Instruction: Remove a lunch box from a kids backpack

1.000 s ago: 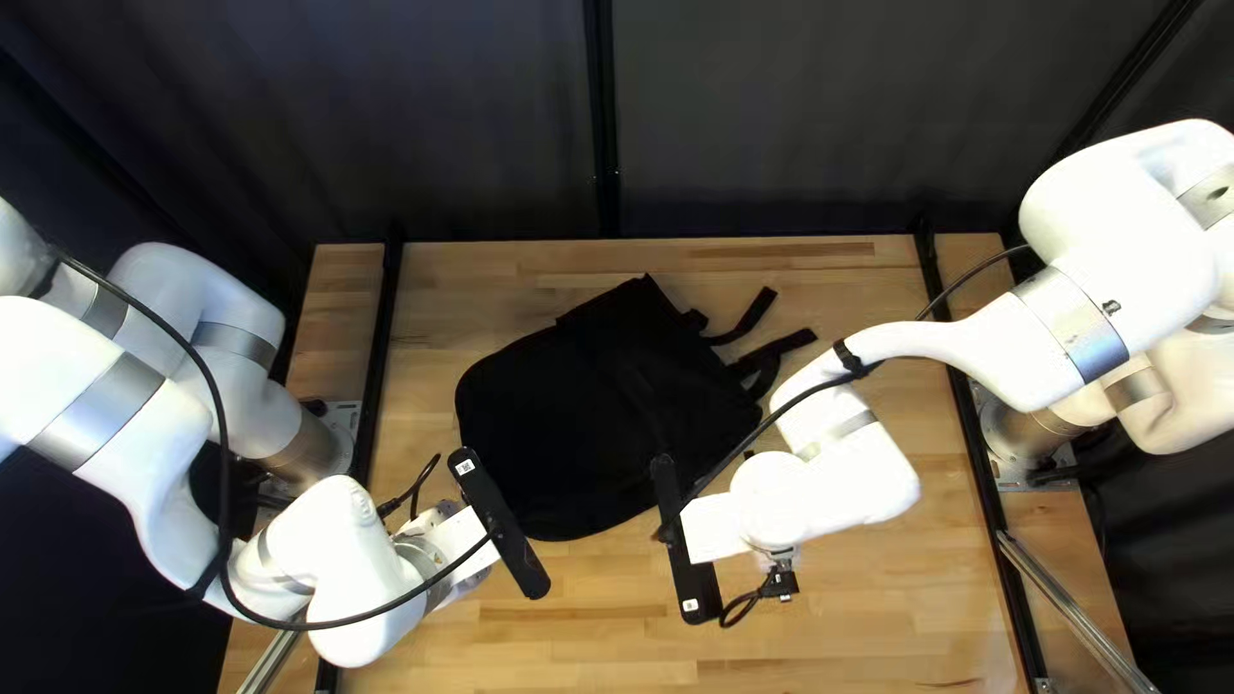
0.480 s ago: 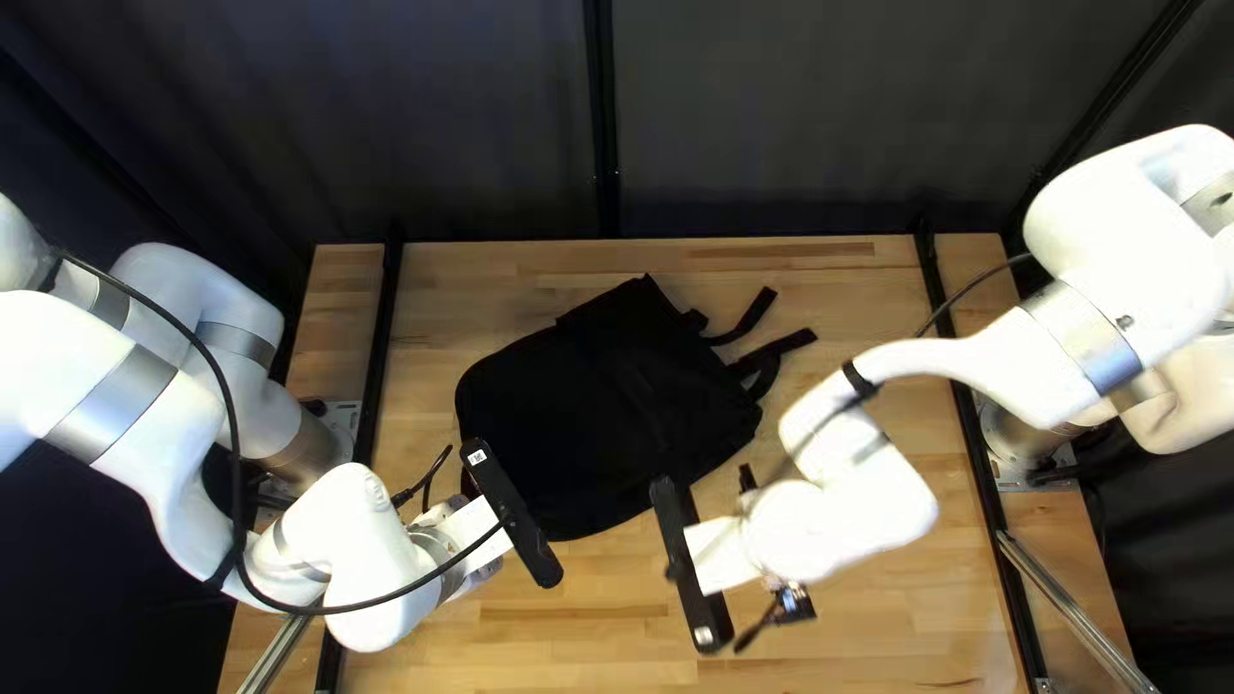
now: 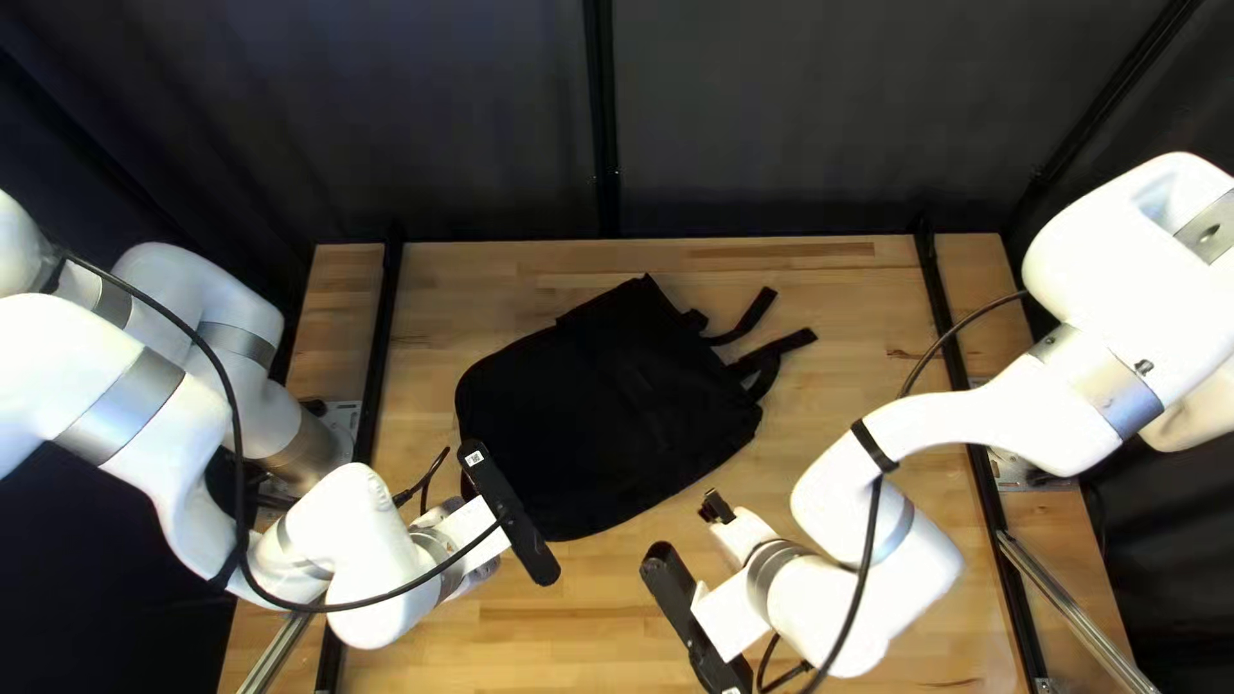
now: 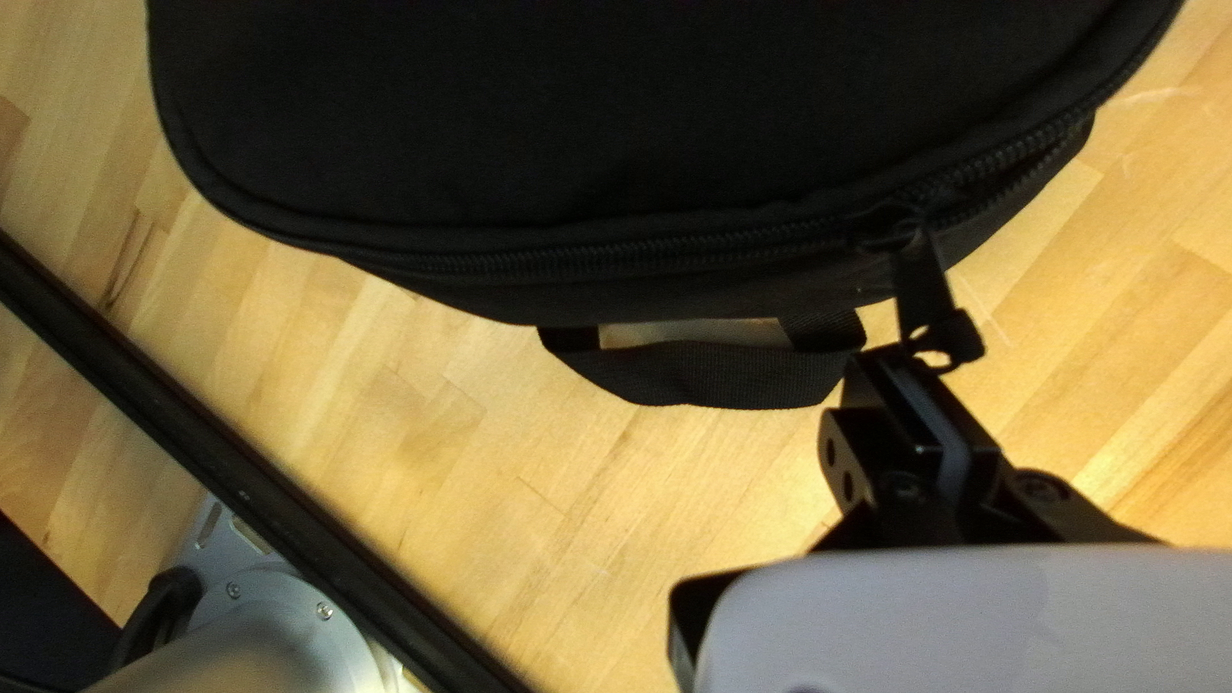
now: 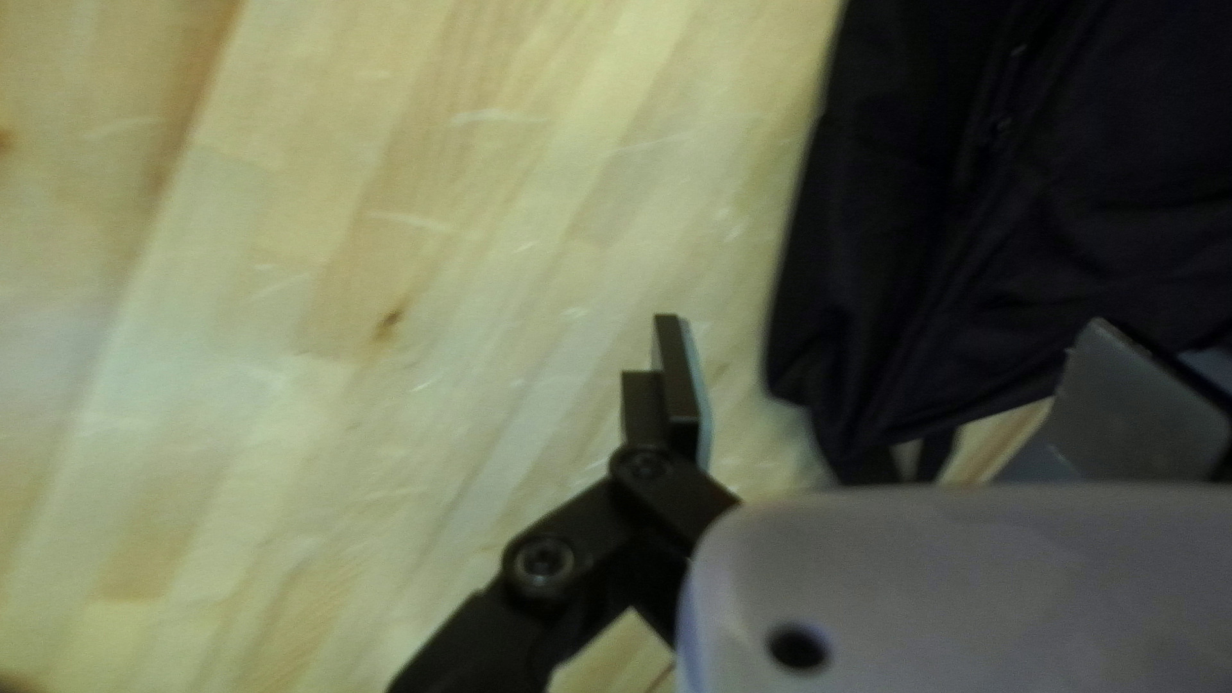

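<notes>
- Pale wooden table, dark curtain (image 3: pixel 771 116) behind.
- The backpack (image 3: pixel 591 399) is all black, lying flat ahead of my left gripper (image 3: pixel 471 532); its rounded end, webbing loop (image 4: pixel 719 377) and curved zipper (image 4: pixel 616 254) are nearest that gripper.
- Left fingers are closed together at the zipper pull (image 4: pixel 919 285); whether they pinch it, I can't tell.
- My right gripper (image 3: pixel 717 507) is spread wide, holding nothing, near the backpack's side.

The left arm (image 3: pixel 122 347) and right arm (image 3: pixel 1138 309) are smooth, rounded white, with silvery bands (image 3: pixel 122 405) and black cables (image 3: pixel 238 437) (rather hose-like). Toward seven o'clock in the top left view, a black bar (image 3: pixel 514 521) bears a small white marking. Round screws (image 5: pixel 542 560) stud black links (image 5: pixel 494 629).
</notes>
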You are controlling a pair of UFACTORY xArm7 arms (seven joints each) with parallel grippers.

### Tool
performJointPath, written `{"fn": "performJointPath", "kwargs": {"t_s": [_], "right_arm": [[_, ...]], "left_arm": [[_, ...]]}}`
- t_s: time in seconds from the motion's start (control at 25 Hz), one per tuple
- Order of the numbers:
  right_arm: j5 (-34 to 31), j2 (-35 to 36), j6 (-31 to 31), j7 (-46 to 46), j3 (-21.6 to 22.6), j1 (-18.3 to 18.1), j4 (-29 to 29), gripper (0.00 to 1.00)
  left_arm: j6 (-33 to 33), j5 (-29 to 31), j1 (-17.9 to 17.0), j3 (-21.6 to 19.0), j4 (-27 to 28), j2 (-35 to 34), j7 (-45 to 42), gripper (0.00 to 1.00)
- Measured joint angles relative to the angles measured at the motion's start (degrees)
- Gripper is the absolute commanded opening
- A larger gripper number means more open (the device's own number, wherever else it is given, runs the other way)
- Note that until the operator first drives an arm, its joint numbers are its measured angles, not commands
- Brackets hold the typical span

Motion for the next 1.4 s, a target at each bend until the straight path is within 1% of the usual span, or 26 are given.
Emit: {"fn": "performJointPath", "kwargs": {"t_s": [0.16,0.24,0.32,0.48,0.6,0.72,0.92,1.12,1.4], "right_arm": [[-6.7,3.7,-1.7,0.4,-1.2,0.9,1.9,1.0],[-9.8,5.3,-4.2,-0.2,-2.1,0.5,2.8,1.0],[-12.8,6.1,-7.3,-0.7,-2.9,-0.1,2.8,1.0],[-18.9,6.1,-14.9,-1.2,-4.9,-2.3,1.0,1.0],[-21.8,6.5,-19.9,-2.6,-6.3,-4.4,1.1,1.0],[-23.1,8.1,-23.8,-4.7,-7.2,-6.5,3.2,1.0],[-23.5,10.6,-28.0,-6.0,-7.8,-8.6,5.8,1.0],[-24.2,11.2,-30.9,-4.0,-8.1,-9.2,5.4,1.0],[-24.7,10.7,-32.4,-1.9,-8.3,-9.2,4.5,1.0]], "left_arm": [[1.0,-0.2,-0.2,0.0,0.7,-0.2,0.5,0.0],[1.2,-0.2,-0.2,-0.1,0.9,-0.2,0.6,0.0],[1.2,-0.2,-0.2,-0.1,0.8,-0.1,0.6,0.0],[1.1,-0.4,-0.2,0.0,0.6,-0.2,0.5,0.0],[1.1,-0.5,-0.3,0.0,0.5,-0.3,0.6,0.0],[1.1,-0.6,-0.3,0.0,0.5,-0.4,0.6,0.0],[0.9,-0.6,-0.3,0.0,0.2,-0.5,0.7,0.0],[0.6,-0.4,-0.3,0.0,0.1,-0.4,0.6,0.0],[0.3,-0.1,-0.2,0.0,0.1,-0.2,0.3,0.0]]}}
